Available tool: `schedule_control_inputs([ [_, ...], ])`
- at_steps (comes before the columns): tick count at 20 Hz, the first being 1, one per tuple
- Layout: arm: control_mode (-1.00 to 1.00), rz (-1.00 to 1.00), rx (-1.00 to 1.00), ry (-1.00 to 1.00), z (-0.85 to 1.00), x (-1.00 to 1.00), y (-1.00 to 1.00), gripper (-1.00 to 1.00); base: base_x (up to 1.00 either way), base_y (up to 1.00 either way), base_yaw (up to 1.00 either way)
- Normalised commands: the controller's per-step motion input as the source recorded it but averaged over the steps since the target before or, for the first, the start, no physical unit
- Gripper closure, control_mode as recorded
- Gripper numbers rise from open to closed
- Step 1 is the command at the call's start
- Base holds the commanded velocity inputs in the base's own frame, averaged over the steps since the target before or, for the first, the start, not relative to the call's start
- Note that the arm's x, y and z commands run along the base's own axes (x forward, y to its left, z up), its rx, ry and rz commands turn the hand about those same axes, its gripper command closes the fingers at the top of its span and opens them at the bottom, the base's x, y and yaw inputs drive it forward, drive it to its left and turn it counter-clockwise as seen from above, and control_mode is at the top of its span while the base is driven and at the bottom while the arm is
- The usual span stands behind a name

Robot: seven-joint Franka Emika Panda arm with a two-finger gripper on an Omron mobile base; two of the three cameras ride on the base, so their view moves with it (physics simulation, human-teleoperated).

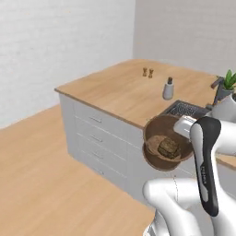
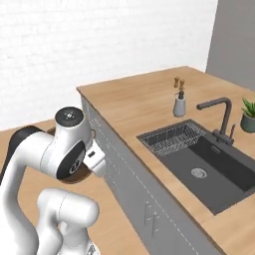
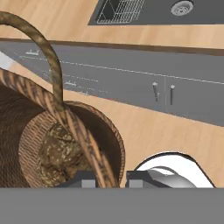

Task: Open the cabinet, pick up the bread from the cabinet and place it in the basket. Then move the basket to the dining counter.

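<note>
1. Gripper [image 3: 109, 177]: fingertips largely cut off at the bottom edge of the hand view. The two dark tips sit close on either side of the basket [image 1: 167, 143] rim, clamped on it. In the left base view the white hand shows between the forearm and basket, at its rim; in the right base view it shows in part, to the right of the wrist.
2. One basket, held in the air off the floor, tilted, opening toward the left base camera. In the right base view just a brown sliver [image 2: 74, 177] shows under the wrist. One arched handle [image 3: 48, 57] rises ahead of the gripper.
3. One bread [image 1: 168, 147] inside the basket, on its bottom, just beyond the fingertips; in the hand view partly hidden by the rim [image 3: 57, 153].
4. One dining counter [image 1: 115, 90], the surface ahead of the gripper, basket not touching it.
5. On the surface: one sink [image 2: 209, 167], one rack [image 2: 172, 137], one faucet [image 2: 221, 117], one soap bottle [image 2: 180, 103], two small shakers [image 1: 147, 72], too small to make out further, and one plant [image 2: 247, 114], cut off at the frame edge.
</note>
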Motion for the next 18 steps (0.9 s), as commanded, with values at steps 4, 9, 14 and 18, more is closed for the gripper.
schedule_control_inputs([
  [4, 1.00, 0.00, 0.00, 0.00, 0.00, 0.00, 0.00, 1.00, 0.00, 0.87, -0.65],
  [9, 1.00, 0.00, 0.00, 0.00, 0.00, 0.00, 0.00, 1.00, 0.00, 1.00, -0.49],
  [14, 1.00, 0.00, 0.00, 0.00, 0.00, 0.00, 0.00, 1.00, 0.19, 1.00, -0.48],
  [18, 1.00, 0.00, 0.00, 0.00, 0.00, 0.00, 0.00, 1.00, 0.21, 1.00, -0.38],
])
